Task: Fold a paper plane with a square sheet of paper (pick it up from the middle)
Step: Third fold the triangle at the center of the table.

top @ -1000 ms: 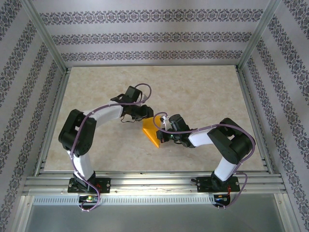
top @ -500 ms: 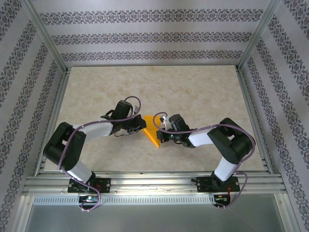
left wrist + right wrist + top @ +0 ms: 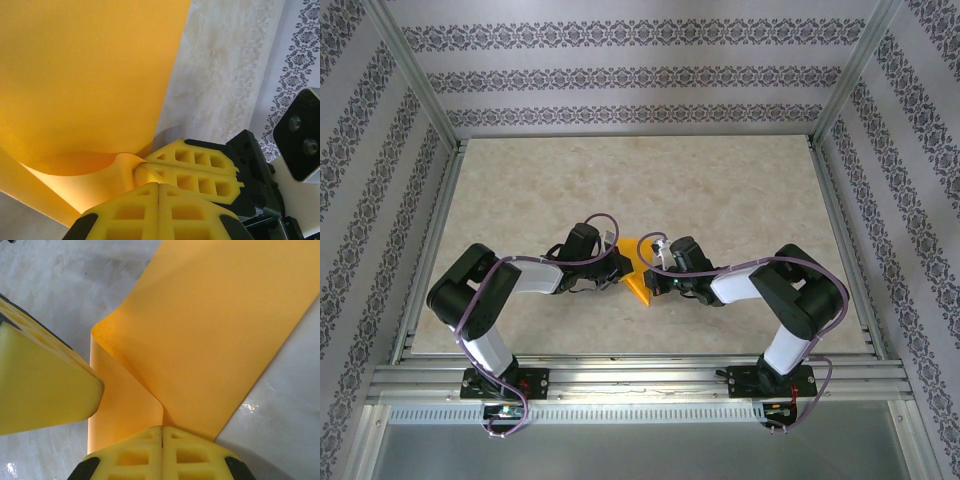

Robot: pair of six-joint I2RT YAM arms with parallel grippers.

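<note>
The orange square sheet of paper [image 3: 636,250] is folded over and stands up off the table between my two grippers. My right gripper [image 3: 657,278] is shut on the paper, whose crease runs straight into the seam of its closed fingers [image 3: 162,429]. In the left wrist view the sheet [image 3: 85,75] bulges just beyond my left gripper [image 3: 159,186], whose jaws are shut with no paper between them; its tips press against the fold. The left gripper [image 3: 620,265] sits at the sheet's left edge, and one of its fingers [image 3: 40,390] overlaps the paper [image 3: 210,330]. The right gripper's fingers [image 3: 200,175] lie just past the left tips.
The marbled tabletop [image 3: 720,190] stretches behind and to both sides of the arms. An aluminium frame [image 3: 640,138] and patterned walls enclose it. Both arms bend inward and meet near the table's front middle.
My left arm swung down and toward the front, and its gripper went from the sheet's far corner to the sheet's left edge and closed. The right gripper stayed put, still holding the paper.
</note>
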